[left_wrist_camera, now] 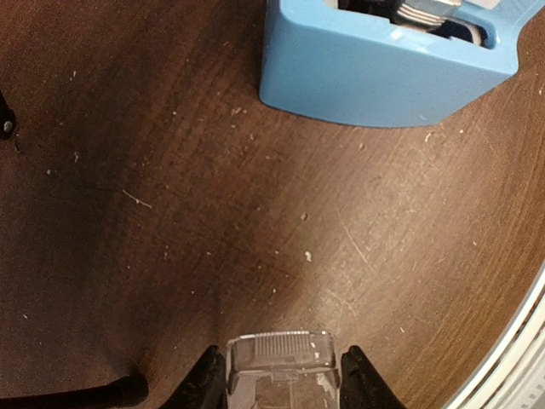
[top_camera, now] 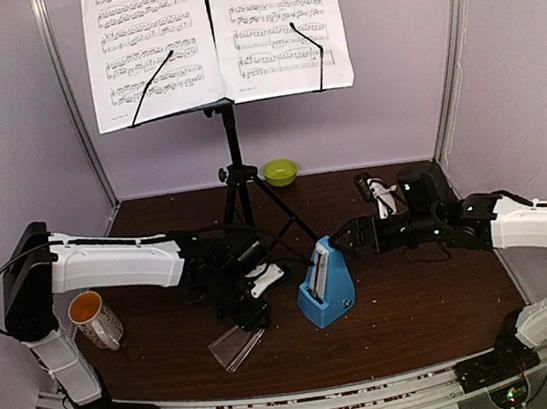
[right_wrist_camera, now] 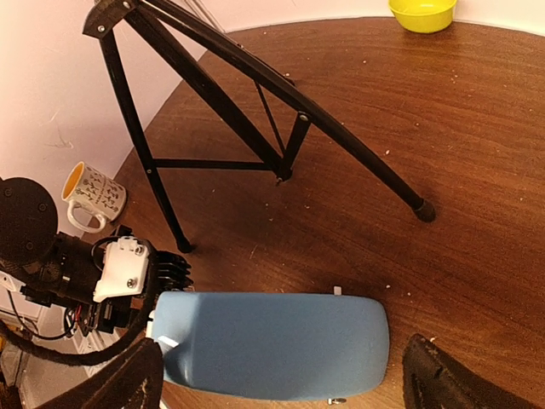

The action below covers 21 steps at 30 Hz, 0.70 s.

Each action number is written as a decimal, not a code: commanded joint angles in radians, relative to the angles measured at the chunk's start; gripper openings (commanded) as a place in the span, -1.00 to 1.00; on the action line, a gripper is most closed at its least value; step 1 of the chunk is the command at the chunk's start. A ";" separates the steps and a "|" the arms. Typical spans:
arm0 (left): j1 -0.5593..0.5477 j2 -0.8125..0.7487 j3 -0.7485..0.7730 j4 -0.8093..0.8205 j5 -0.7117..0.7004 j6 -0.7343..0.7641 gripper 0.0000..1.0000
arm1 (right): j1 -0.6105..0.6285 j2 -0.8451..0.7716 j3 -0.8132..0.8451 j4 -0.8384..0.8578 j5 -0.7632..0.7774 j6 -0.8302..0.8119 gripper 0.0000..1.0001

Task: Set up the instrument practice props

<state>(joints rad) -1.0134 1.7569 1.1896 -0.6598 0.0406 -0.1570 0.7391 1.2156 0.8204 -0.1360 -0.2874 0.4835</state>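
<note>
Left claw is clamped on the clear front cover, holding it low over the bench, just left of the blue metronome. Whether the cover's lower edge touches the wood cannot be told. Right claw is spread wide, with one finger on either side of the metronome, which stands upright at mid-bench. At the back the music stand is up, with the sheet-music pages on its desk.

Likely trouble: the cover looks slick and is pinched by one end, so it could swivel or slip free. If the right claw closes on the tapered body, it may tip it over. The left claw sits close to a tripod leg, so a nudge there could shake the pages loose.
</note>
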 commanded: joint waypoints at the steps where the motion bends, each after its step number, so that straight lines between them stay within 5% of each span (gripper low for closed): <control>1: 0.008 0.003 0.004 0.071 -0.006 -0.028 -0.20 | -0.004 -0.044 0.035 -0.052 0.032 -0.005 0.97; 9: 0.012 -0.033 -0.030 0.163 -0.007 -0.067 0.29 | -0.004 -0.078 0.043 -0.094 0.031 0.007 1.00; 21: 0.021 -0.087 -0.079 0.327 -0.016 -0.033 0.23 | -0.004 -0.170 -0.119 -0.128 0.085 0.072 0.91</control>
<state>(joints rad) -0.9993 1.7275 1.1469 -0.4622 0.0330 -0.2096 0.7391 1.0813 0.7879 -0.2432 -0.2527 0.5167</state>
